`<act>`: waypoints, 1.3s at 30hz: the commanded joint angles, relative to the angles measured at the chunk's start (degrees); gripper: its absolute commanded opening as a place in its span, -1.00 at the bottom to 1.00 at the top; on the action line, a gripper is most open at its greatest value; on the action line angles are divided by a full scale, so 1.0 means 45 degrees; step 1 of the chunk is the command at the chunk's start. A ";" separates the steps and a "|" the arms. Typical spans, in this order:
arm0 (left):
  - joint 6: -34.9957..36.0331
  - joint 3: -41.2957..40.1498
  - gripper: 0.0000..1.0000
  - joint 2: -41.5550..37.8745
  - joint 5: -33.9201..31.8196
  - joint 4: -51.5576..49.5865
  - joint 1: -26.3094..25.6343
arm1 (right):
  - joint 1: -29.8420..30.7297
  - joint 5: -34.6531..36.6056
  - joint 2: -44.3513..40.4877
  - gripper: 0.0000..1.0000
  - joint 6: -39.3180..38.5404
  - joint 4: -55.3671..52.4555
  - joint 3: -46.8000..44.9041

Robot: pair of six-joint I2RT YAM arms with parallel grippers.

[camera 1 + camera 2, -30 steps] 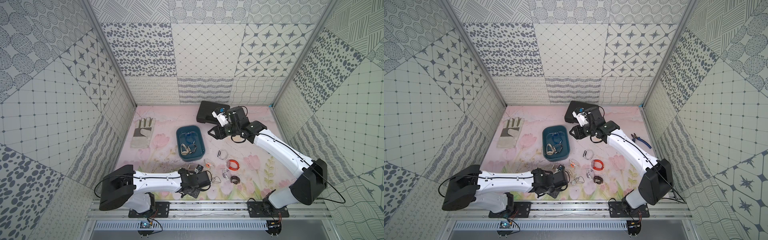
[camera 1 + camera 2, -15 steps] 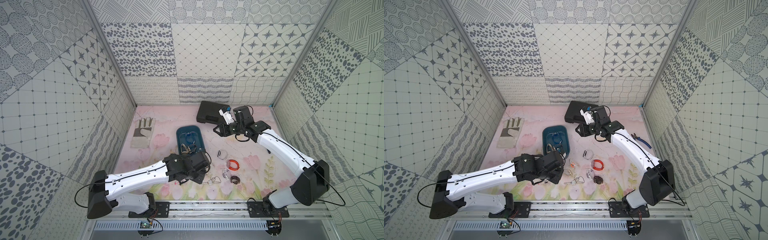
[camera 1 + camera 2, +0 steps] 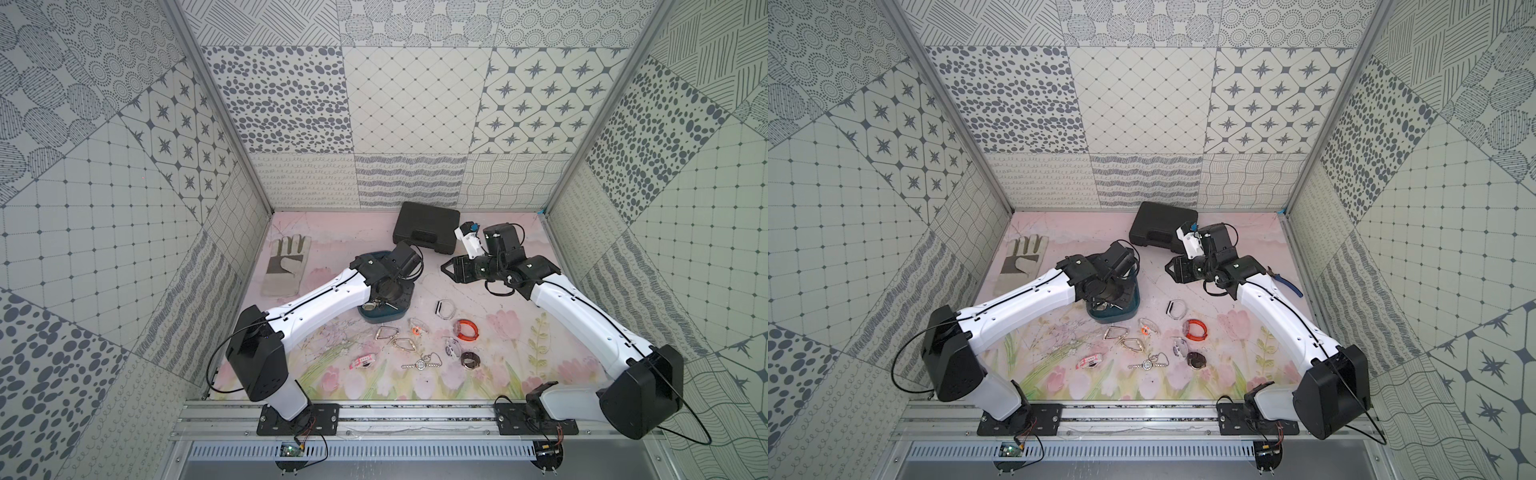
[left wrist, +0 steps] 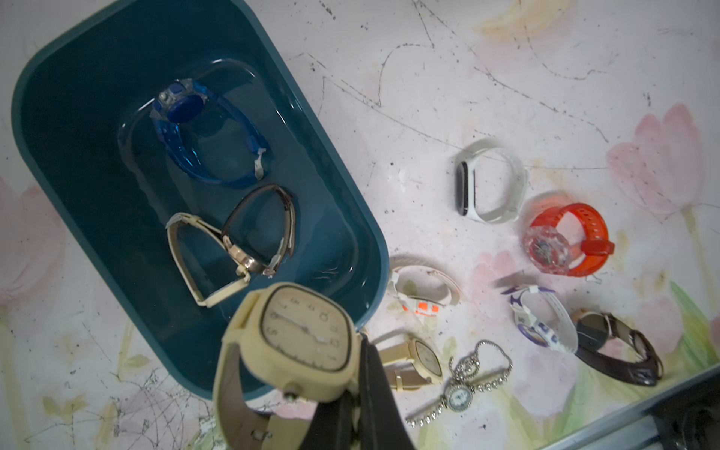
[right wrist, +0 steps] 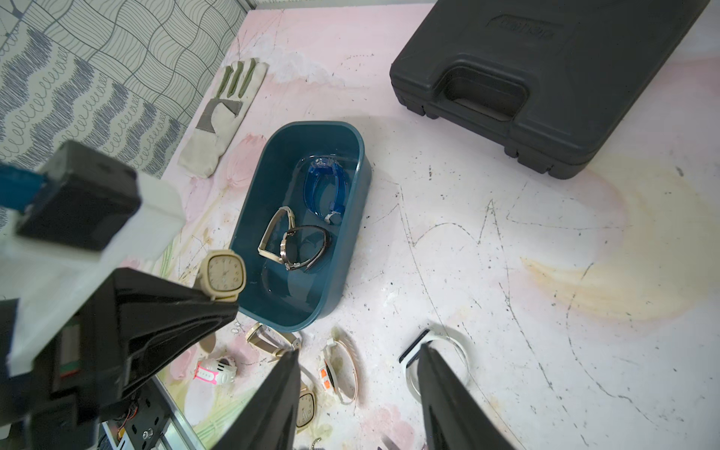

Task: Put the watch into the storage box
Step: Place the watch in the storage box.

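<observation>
- The black hard case (image 3: 428, 226) lies at the far edge, middle, apart from the rest.
- The storage box (image 5: 300, 300) sits left of centre. I count three watches inside it, one a blue watch (image 4: 187, 109).
- My right gripper (image 3: 446, 269) hangs right of the box, jaws parted and empty.
- My left gripper (image 5: 224, 302) is clenched on the cream square watch (image 4: 304, 335), held above the box's near end and not yet set down inside.
- Loose watches, a red watch (image 4: 565, 241) among them, lie on the mat (image 4: 545, 78), near and right of the box.
</observation>
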 commanded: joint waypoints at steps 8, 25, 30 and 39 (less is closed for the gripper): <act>0.2112 0.0640 -1.00 0.2632 0.0527 0.1499 0.1021 | -0.0071 0.0272 -0.0446 0.06 -0.0247 0.0413 -0.0268; 0.2211 0.0497 -1.00 0.3918 0.0417 0.2252 0.1062 | -0.0071 0.0033 -0.0527 0.06 -0.0305 0.0574 -0.0439; 0.2251 0.0433 -1.00 0.4174 0.0397 0.2363 0.1012 | -0.0080 -0.0078 -0.0532 0.06 -0.0314 0.0594 -0.0421; 0.2282 0.0373 -0.85 0.4308 0.0823 0.2335 0.0905 | -0.0080 -0.0034 -0.0342 0.06 -0.0160 0.0535 -0.0300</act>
